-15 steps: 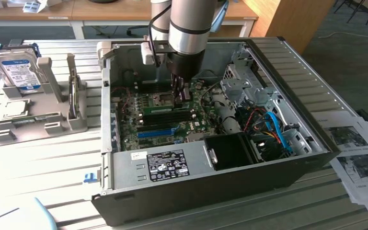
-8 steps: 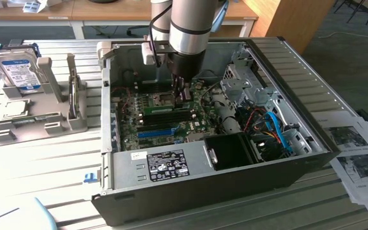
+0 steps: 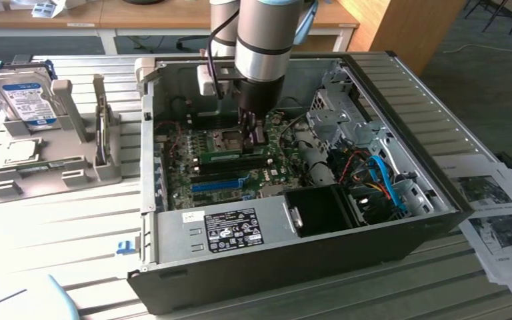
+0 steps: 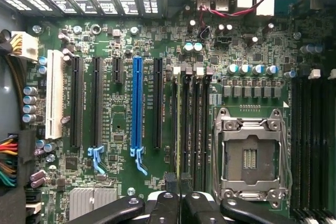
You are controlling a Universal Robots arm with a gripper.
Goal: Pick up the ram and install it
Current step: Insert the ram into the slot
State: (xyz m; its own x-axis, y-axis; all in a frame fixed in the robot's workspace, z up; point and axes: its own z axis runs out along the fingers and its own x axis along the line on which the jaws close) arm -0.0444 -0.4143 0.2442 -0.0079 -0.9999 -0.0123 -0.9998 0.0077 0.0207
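Ram at its slot inside the computer case

The pincer [image 4: 179,182] is down in the open case [image 3: 283,280]. It is pressed almost together and seems to pinch one end of the ram [image 3: 221,158]. The ram stands on its thin edge, lined up along the black slots [image 4: 195,124] between the socket [image 4: 247,156] and the blue slot [image 4: 136,103]. Standing it this way lets its bottom edge fit a narrow slot. I cannot tell if it is pushed all the way in.
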